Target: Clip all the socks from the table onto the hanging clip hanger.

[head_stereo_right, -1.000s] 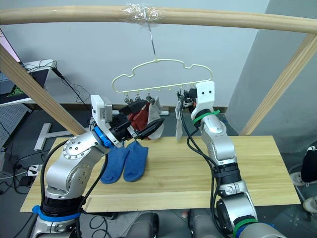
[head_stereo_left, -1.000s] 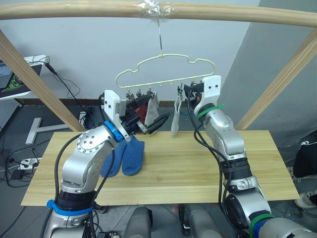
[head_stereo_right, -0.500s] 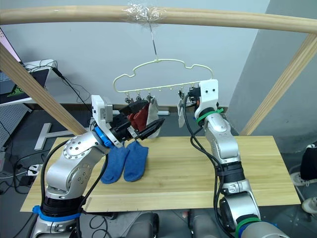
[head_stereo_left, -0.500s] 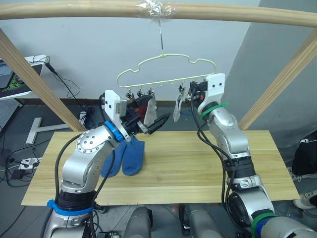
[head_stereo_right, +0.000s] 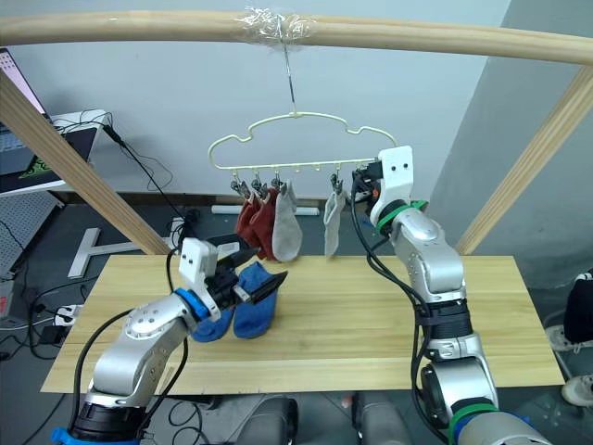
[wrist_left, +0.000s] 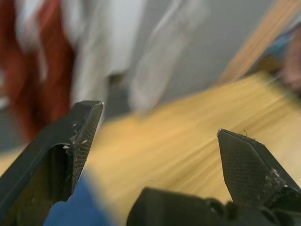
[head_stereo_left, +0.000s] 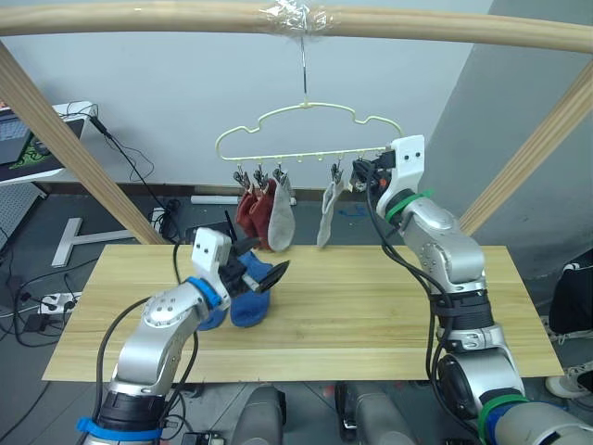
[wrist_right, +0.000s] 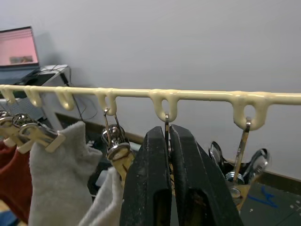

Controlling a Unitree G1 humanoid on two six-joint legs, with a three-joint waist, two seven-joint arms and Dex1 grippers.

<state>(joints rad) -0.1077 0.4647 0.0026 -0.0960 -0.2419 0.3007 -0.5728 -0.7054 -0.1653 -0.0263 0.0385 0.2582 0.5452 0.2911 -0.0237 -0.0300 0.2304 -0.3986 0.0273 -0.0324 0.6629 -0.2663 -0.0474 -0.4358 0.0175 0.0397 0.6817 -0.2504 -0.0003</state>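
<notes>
My hanger (head_stereo_left: 306, 130) is hanging by its hook from the pole (head_stereo_left: 296, 20); four socks are hanging from its clips. From my left: two red socks (head_stereo_left: 250, 206), then a grey sock (head_stereo_left: 280, 215), then, after a gap, a second grey sock (head_stereo_left: 326, 213). All four are dangling limp, toes down, over the table's far edge. The hanger is pale yellow wire with a wavy top line and small shiny metal clips along its lower bar.

Two blue socks (head_stereo_right: 243, 306) are lying side by side, touching, on the table (head_stereo_left: 371, 315) below the hanger's left end.

My left gripper (head_stereo_right: 248, 286) is hovering just over the blue socks, fingers (wrist_left: 77, 141) spread wide, holding nothing; a bit of blue is showing by one finger in the left wrist view.

My right gripper (wrist_right: 169, 174) is up at the hanger's right end, just right of the second grey sock. Its fingers are pressed together with a clip's thin wire (wrist_right: 166, 125) running down between them; I cannot tell whether they are really gripping the clip.

The table is pale wood planks. Slanted wooden poles are standing at both sides. Behind are a grey wall, cables (head_stereo_left: 139, 176) on the floor and a screen (wrist_right: 16, 44) at far left.
</notes>
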